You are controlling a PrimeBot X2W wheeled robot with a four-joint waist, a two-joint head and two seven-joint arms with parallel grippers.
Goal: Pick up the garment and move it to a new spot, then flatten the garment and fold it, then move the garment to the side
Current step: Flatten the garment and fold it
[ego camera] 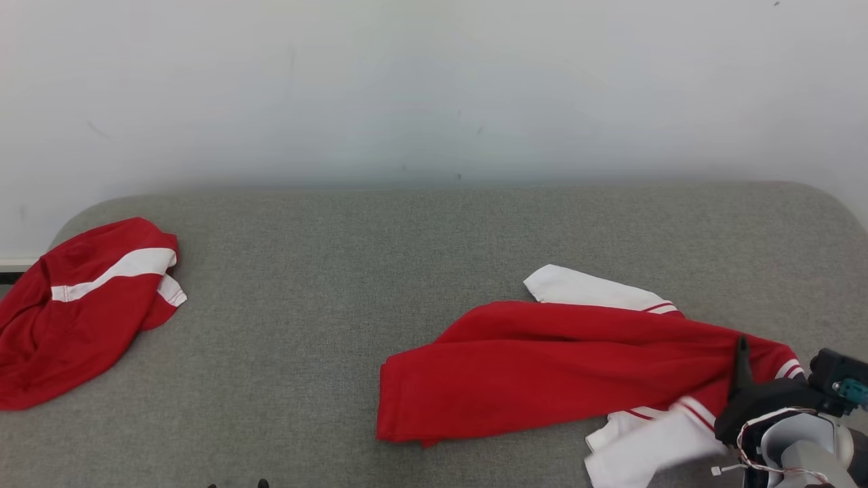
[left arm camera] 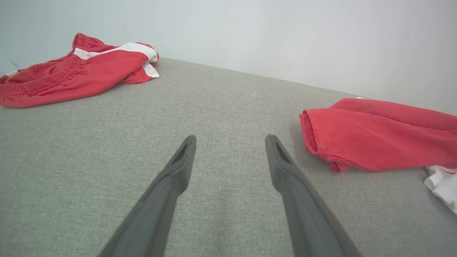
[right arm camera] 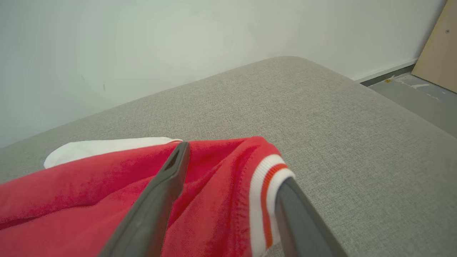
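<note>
Garment (ego camera: 542, 366) loose on grey upholstery (ego camera: 325, 285).

We face a plain white wall (ego camera: 434, 88) behind a broad grey woven-fabric surface with rounded corners (ego camera: 325, 257), evenly lit. Past its right end we see a grey floor (right arm camera: 423, 101), a white skirting strip (right arm camera: 387, 70) and a pale wooden board (right arm camera: 438, 50).

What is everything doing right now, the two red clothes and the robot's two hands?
Red and white top, crumpled, lying loose, not folded.
Red shorts, bunched up, lying far to the left, untouched.
Left gripper, open, holding nothing.
Right gripper, open, straddling the top's striped end.
</note>
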